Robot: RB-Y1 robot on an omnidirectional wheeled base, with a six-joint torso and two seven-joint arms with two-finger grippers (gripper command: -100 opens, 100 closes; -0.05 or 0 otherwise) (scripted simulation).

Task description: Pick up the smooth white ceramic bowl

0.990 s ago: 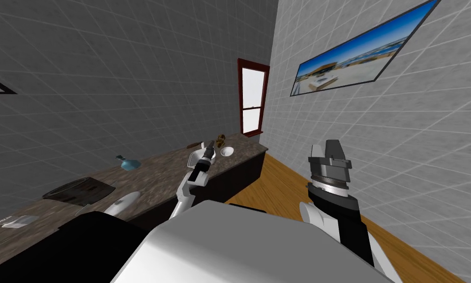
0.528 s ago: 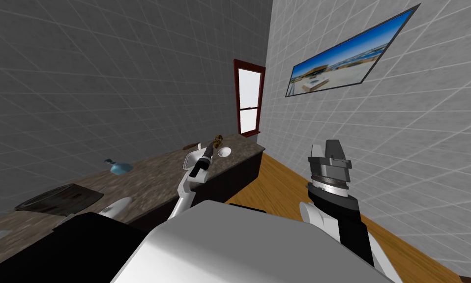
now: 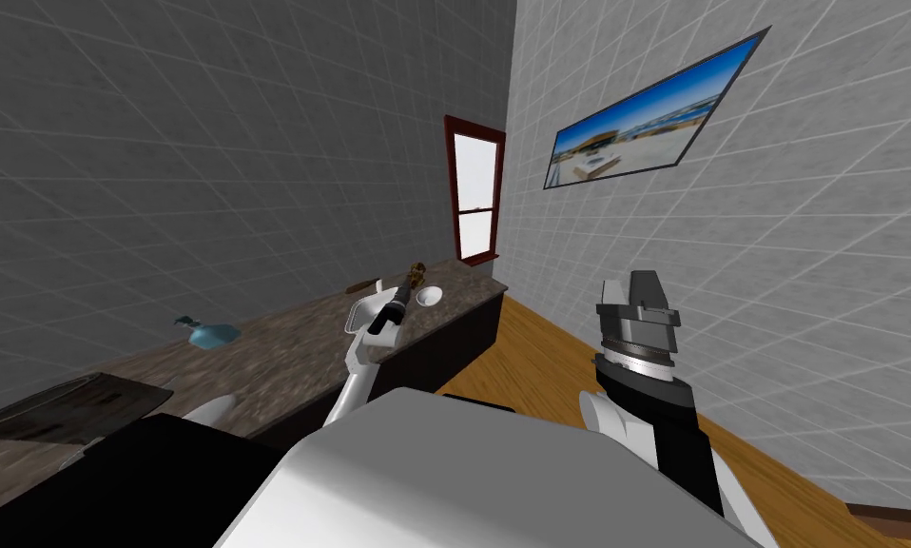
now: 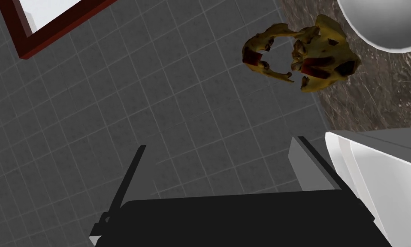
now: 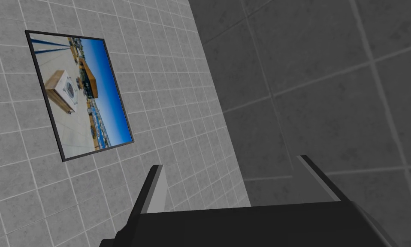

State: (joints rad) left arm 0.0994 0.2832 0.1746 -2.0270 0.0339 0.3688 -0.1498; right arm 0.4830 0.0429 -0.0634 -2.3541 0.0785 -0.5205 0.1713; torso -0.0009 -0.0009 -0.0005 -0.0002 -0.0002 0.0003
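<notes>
The white bowl [image 3: 429, 296] sits on the brown mottled desk [image 3: 282, 335], near its far end, close to the corner with the red-framed window [image 3: 473, 200]; it rests upright with its hollow facing up, and nothing holds it; just beside it, toward the wall, lies a lumpy yellow-brown object [image 3: 417, 272]. The left arm [image 3: 360, 357] reaches out over the desk, and the left jaws hover near the bowl without touching it; they stand apart, with only grey wall tile between the two fingers [image 4: 129, 180]. From the left wrist, the bowl [image 4: 385, 21] lies off the line of the jaws, past the yellow-brown object [image 4: 303, 55]; a white tub [image 4: 380, 171] stands just beside one finger, and whether they touch I cannot tell; in the head view this tub [image 3: 363, 312] is on the desk under the forearm. Further back along the desk are a blue bottle [image 3: 206, 333] and a dark flat tray [image 3: 54, 407], both well apart from the bowl. The right arm [image 3: 649, 381] is raised over the wooden floor [image 3: 539, 352], away from the desk; the right jaws stand apart, the fingers [image 5: 155, 188] holding nothing.
</notes>
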